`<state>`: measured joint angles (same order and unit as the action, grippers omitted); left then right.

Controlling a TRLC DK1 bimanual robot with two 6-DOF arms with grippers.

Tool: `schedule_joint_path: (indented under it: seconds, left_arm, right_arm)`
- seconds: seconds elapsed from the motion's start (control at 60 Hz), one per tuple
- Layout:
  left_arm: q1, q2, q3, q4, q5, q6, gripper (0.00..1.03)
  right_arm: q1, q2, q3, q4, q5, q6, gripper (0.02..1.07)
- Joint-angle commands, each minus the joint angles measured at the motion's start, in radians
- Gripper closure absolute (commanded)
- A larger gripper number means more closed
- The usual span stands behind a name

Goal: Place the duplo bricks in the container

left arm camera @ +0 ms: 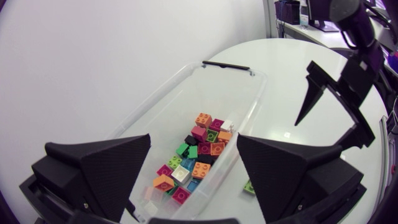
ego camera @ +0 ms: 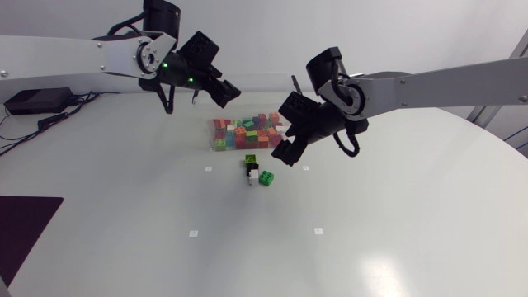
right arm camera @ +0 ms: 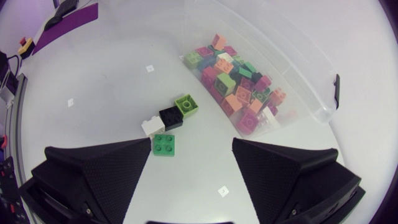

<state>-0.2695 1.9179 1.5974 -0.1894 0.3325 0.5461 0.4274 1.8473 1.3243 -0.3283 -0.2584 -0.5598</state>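
Clear plastic forms the container point(ego camera: 213, 139), a long open tub lying at the back edge of the white counter point(ego camera: 396, 223), by the wall. It holds a heap of bricks point(ego camera: 247, 132) in orange, pink, green, red, white and black. In the left wrist view the heap point(left arm camera: 202, 146) fills the end nearer the camera, while the far end of the container point(left arm camera: 161, 106) shows bare floor. Four loose bricks lie on the counter just beside the container, on the side facing the camera. A lime brick point(ego camera: 251, 159), a black brick point(ego camera: 252, 167) and a white brick point(ego camera: 253, 177) touch in a short row, with a green brick point(ego camera: 266, 177) just beside the white one. The left gripper point(ego camera: 224, 91) hangs in the air beside the container's far left corner, its fingers spread apart and holding nothing. Its own view looks down between them into the tub. The right gripper point(ego camera: 282, 153) hovers above the counter at the container's right end, near the loose bricks, also released and carrying nothing. Its wrist view shows the green brick point(right arm camera: 164, 145) just ahead of its parted fingers, with the white brick point(right arm camera: 152, 126), black brick point(right arm camera: 170, 116) and lime brick point(right arm camera: 186, 104) farther ahead and the container point(right arm camera: 311, 106) beyond. Small white markers point(ego camera: 193, 233) dot the counter, and a dark mat point(ego camera: 25, 231) lies at its left edge.
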Motion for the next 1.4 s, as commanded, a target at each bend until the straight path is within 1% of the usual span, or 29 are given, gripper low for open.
schedule_joint_path:
  seconds: [0.0, 0.267, 0.467, 0.567, 0.75, 0.833, 0.983, 1.083, 1.183, 1.383]
  left_arm:
    - [0.000, -0.108, -0.094, -0.008, 0.003, 0.064, 0.06]
    - [-0.007, -0.303, -0.350, -0.064, 0.026, 0.219, 0.06]
    - [-0.013, -0.330, -0.465, -0.091, 0.026, 0.322, 0.06]
    - [-0.014, -0.323, -0.504, -0.093, 0.031, 0.364, 0.06]
    - [-0.033, -0.296, -0.537, -0.090, 0.033, 0.399, 0.06]
    - [-0.040, -0.280, -0.545, -0.087, 0.033, 0.405, 0.06]
    - [-0.066, -0.253, -0.553, -0.087, 0.033, 0.420, 0.06]
    - [-0.076, -0.241, -0.548, -0.087, 0.031, 0.425, 0.06]
    - [-0.080, -0.235, -0.541, -0.090, 0.031, 0.425, 0.06]
    - [-0.093, -0.223, -0.530, -0.097, 0.023, 0.428, 0.06]
  right_arm:
    - [0.004, 0.053, -0.014, 0.012, -0.002, -0.032, 0.12]
    - [0.022, 0.162, 0.001, 0.008, -0.013, -0.058, 0.13]
    - [0.039, 0.230, 0.052, -0.012, -0.012, -0.066, 0.13]
    - [0.037, 0.263, 0.090, -0.051, -0.013, -0.074, 0.13]
    - [0.042, 0.290, 0.122, -0.064, -0.013, -0.077, 0.13]
    - [0.042, 0.300, 0.141, -0.075, -0.013, -0.078, 0.15]
    - [0.050, 0.331, 0.202, -0.149, -0.013, -0.095, 0.17]
    - [0.056, 0.352, 0.247, -0.195, -0.012, -0.100, 0.22]
    - [0.062, 0.374, 0.288, -0.222, -0.010, -0.103, 0.23]
    - [0.073, 0.446, 0.420, -0.362, 0.004, -0.112, 0.35]
